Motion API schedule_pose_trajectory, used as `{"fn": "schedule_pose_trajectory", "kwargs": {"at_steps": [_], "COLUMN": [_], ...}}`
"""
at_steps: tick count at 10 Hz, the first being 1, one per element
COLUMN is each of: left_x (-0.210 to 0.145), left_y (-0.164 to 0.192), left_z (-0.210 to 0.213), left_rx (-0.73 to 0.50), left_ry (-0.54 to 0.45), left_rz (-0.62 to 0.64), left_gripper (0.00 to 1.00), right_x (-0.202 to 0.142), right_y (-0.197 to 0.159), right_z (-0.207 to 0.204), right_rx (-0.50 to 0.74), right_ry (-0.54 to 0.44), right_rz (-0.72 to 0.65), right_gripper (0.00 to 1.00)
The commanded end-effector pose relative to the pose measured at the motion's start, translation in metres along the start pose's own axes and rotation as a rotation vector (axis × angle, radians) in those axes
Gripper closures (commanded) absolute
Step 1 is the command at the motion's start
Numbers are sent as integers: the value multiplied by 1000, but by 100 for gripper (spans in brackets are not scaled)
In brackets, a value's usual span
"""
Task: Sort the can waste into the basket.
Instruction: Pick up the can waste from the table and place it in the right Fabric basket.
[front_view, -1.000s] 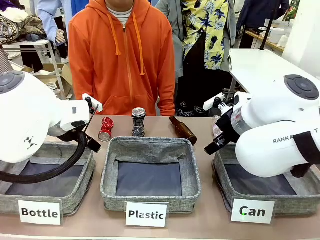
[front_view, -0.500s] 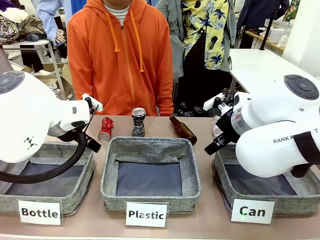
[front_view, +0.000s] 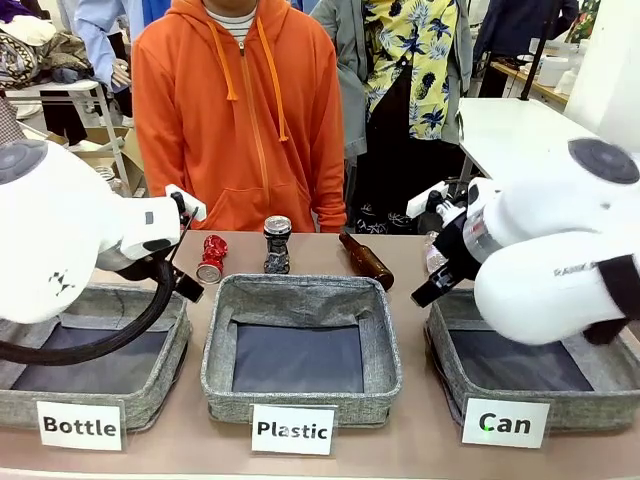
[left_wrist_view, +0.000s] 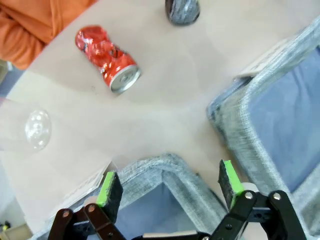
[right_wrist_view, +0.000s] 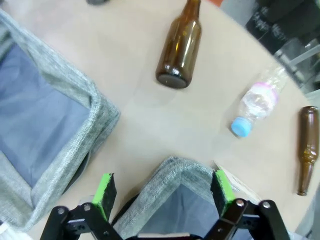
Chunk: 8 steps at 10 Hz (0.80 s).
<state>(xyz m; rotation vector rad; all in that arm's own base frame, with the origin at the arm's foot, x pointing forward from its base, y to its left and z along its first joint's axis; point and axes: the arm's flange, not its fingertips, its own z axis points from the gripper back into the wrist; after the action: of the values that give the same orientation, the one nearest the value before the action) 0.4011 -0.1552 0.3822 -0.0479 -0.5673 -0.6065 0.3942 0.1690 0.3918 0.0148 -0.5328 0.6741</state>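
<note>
1. Your left pincer (left_wrist_view: 169, 174): green pads spread wide, nothing between them. It hangs over the far corner of the Bottle basket (left_wrist_view: 150, 167).
2. Clear bottle (left_wrist_view: 37, 130): standing on the table (left_wrist_view: 165, 115), ahead of your left pincer and off to the left in its wrist view.
3. Red can (left_wrist_view: 106, 58): crushed and on its side on the table. It is ahead of your left pincer and apart from it, silver end turned toward the pads.
4. Black can (left_wrist_view: 182, 10): farther ahead of the same pincer, to the right of the red can. In the front view it stands upright just beyond the far rim of the Plastic basket (front_view: 300, 292).
5. Plastic basket: sits between your two pincers, dark lining showing.
6. Brown bottle (right_wrist_view: 181, 47): lying on the table ahead of your right pincer, base toward it.
7. Your right pincer (right_wrist_view: 162, 175): pads held apart, gripping nothing. It hangs over the far corner of the Can basket (right_wrist_view: 175, 167). Both cans lie on the table outside that basket, well off to this pincer's left.
8. Blue-capped bottle (right_wrist_view: 255, 107): clear plastic, on its side, ahead and right of your right pincer.
9. Second brown bottle (right_wrist_view: 306, 147): lying at the right edge of that wrist view.
10. Person in an orange hoodie (front_view: 240, 120): stands at the far side of the table, beyond both cans.
</note>
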Motion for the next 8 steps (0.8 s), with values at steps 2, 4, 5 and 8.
{"fn": "schedule_pose_trajectory", "kwargs": {"at_steps": [2,4,5,8], "left_x": [19,-16,-37,-120], "left_y": [13,33,59,160], "left_z": [129,188,209,206], "left_rx": [-191,-389,-494,-861], "left_ry": [0,14,-17,-169], "left_rz": [162,205,237,526], "left_gripper": [0,0,0,0], "right_x": [22,-13,-36,-119], "right_y": [-13,-47,-83,-201], "right_z": [130,186,200,182], "right_rx": [38,357,477,875], "right_ry": [-34,-23,-63,-262], "right_rz": [-126,-222,-300,-643], "right_gripper": [0,0,0,0]}}
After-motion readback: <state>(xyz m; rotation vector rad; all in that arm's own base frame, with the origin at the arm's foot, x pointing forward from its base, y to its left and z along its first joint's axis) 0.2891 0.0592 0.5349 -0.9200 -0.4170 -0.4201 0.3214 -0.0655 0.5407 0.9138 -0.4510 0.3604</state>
